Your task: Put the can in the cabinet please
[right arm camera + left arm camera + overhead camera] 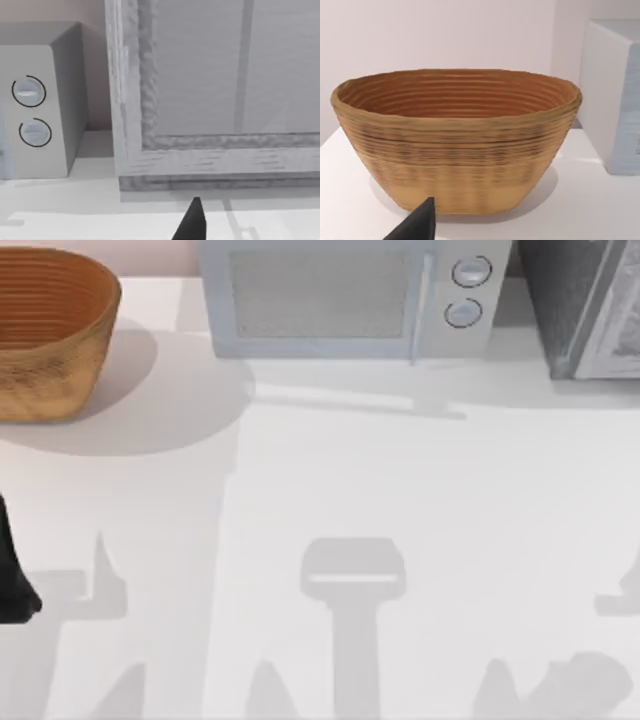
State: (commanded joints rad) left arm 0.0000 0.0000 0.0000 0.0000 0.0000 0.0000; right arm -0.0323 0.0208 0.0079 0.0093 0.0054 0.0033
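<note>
Woven brown wicker forms the basket (pixel 50 335) at the far left corner of the white table (pixel 400 520), seen from above. Just to its right along the far edge stands the white microwave (pixel 340 300), its two round knobs (pixel 468 290) stacked on its right side. Further right, at the far right corner, sits the cabinet (pixel 585 305), dark speckled grey with a pale white-framed door panel.

At the near left edge of the table, a dark part of the left arm (pixel 15 575) juts in. Its wrist camera faces the basket (pixel 455 145) closely, with one black fingertip (pixel 420 222) of the left gripper low in front of it; how far that pincer is open I cannot tell.

From the right wrist camera, the cabinet (pixel 215 100) door fills the space just ahead, the microwave (pixel 40 110) beside it. A single black fingertip (pixel 192 222) of the right gripper points toward the cabinet's lower frame, near but apart; its opening I cannot tell, and nothing is seen in its hold.
</note>
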